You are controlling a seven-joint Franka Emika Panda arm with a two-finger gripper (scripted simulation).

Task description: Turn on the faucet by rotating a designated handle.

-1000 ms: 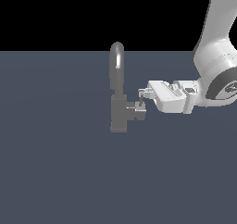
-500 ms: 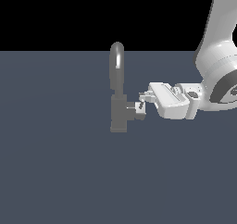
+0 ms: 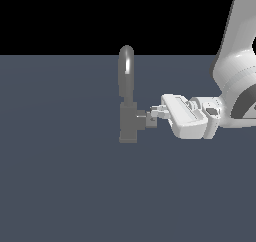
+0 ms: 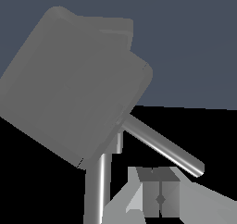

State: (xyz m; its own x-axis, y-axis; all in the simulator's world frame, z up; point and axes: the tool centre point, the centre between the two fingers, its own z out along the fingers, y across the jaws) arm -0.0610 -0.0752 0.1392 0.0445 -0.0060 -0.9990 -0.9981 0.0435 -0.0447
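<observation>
The flat blue-grey surface [image 3: 60, 186] fills the lower part of the exterior view, under a black background. The white Panda arm [image 3: 235, 66] comes down from the upper corner on the exterior view's right and bends so that its wrist and hand lie level, pointing toward the exterior view's left. The faucet [image 3: 128, 121] stands near the middle of the surface: a blocky grey body with a tall arched spout [image 3: 126, 68] rising straight from its top. The wrist view shows the same body [image 4: 74, 89] very close, filling much of the picture, with a shiny thin rod [image 4: 162, 146] running out from under its edge. The handle [image 3: 142, 120], a short dark stub, sticks out of the body's side toward the exterior view's right, at about mid height. The gripper [image 3: 154, 113] has its tips right at the end of that stub, apparently touching it. The fingers [image 3: 159, 114] are small and partly hidden; whether they are spread or closed on the handle cannot be told from either view
</observation>
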